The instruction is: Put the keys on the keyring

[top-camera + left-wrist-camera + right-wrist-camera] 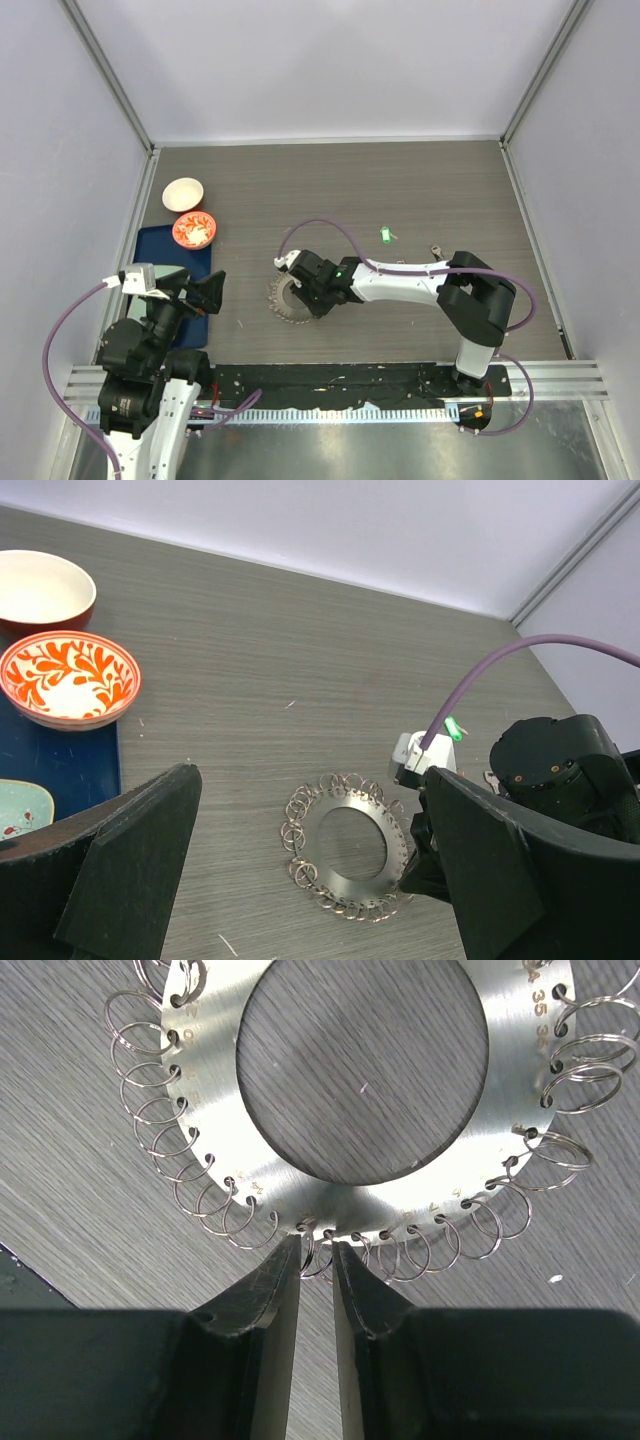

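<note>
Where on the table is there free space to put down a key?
Free: the far table strip along the back wall, and the patch between orange bowl and keyring. Crowded: the blue tray corner, and around the right gripper at the keyring.

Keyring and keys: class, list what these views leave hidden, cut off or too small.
- Top external: the right gripper covers part of the keyring.
- Right wrist: the keyring's far rim is cut off by the frame; whether the right gripper grips a loop is unclear.
- Top external: the small object beside the green key is too small to identify.
</note>
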